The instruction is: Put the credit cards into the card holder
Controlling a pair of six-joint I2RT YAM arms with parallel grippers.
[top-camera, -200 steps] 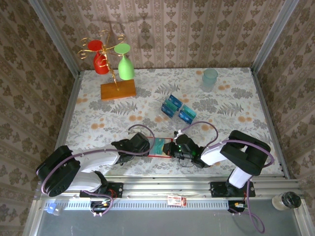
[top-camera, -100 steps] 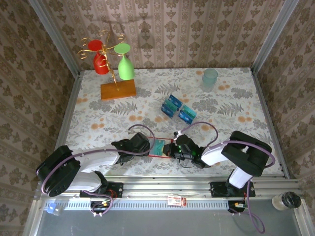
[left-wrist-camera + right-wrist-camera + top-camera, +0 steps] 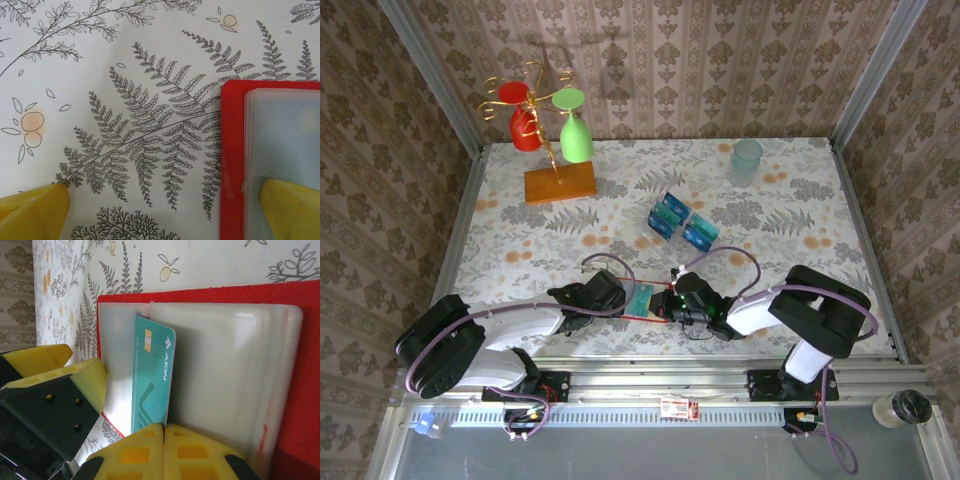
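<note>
Had teal-green plastic card (image 3: 150, 375) partway in glossy red folding holder (image 3: 300, 405).
Found right gripper (image 3: 164, 435) clenched, left gripper (image 3: 162, 207) released; likely needed deeper push.

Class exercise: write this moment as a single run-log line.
left gripper: open, one finger on red wallet | right gripper: shut, tips at teal card end | teal card: lying on wallet's clear sleeves

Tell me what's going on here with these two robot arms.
Two arms are loading a teal card into the red holder. The left claw is open, one finger resting on the holder's clear sleeve. The right claw is shut, its tips at the end of the card, which lies on that sleeve. More cards wait in a rack farther back.
</note>
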